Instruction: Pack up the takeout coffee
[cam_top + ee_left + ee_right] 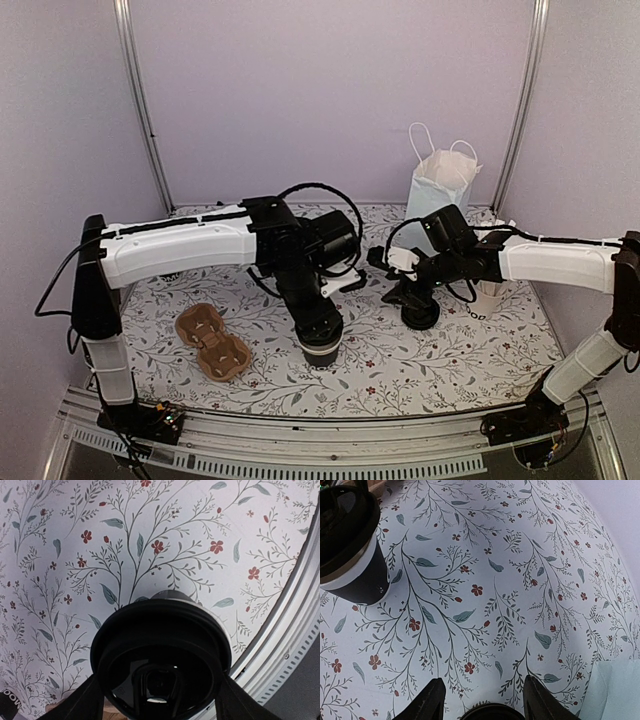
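Left pincer (160,697) is clamped across the black lid (160,640), one finger on each side. The takeout coffee cup (357,580) is directly under it, upright on the table (150,540). A pale band shows below the lid, but that's the cup's own white stripe, not a sign that the lid is unseated. Right pincer (485,702), off to its side, has fingers apart around a black round rim cut off by the frame. Can't tell if that's gripped or what it is.
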### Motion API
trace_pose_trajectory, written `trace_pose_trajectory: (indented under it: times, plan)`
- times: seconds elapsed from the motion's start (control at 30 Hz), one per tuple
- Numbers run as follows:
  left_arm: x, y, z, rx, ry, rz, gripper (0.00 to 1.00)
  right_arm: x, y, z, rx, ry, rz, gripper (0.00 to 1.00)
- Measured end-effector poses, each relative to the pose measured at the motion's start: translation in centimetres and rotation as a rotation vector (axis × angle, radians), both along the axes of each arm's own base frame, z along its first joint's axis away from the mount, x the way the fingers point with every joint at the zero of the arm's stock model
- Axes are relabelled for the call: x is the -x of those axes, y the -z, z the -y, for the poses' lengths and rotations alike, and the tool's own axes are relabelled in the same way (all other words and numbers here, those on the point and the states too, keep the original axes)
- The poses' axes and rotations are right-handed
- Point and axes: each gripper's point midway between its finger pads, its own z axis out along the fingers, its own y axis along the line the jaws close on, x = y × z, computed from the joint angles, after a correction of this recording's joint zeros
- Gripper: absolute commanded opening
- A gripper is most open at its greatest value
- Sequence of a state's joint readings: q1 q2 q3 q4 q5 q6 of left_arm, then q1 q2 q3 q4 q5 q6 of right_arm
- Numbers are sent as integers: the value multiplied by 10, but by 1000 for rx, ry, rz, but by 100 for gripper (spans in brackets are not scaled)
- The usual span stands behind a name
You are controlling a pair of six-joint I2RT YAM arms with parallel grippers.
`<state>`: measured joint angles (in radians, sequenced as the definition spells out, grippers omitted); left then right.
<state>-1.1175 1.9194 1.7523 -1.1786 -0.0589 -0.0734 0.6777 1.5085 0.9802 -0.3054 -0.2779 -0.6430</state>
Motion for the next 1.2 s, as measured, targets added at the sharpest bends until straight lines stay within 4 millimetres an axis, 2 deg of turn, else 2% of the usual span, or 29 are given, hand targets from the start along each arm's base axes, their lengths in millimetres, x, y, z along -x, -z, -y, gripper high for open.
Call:
trace_pose_trajectory:
  times: [0.47,1.2]
  plan:
    - [4,10,3,-13,18,-32,74,0,1,0,1,0,-2,56]
    - [9,6,4,3,27,-51,75,1,2,1,2,0,-4,56]
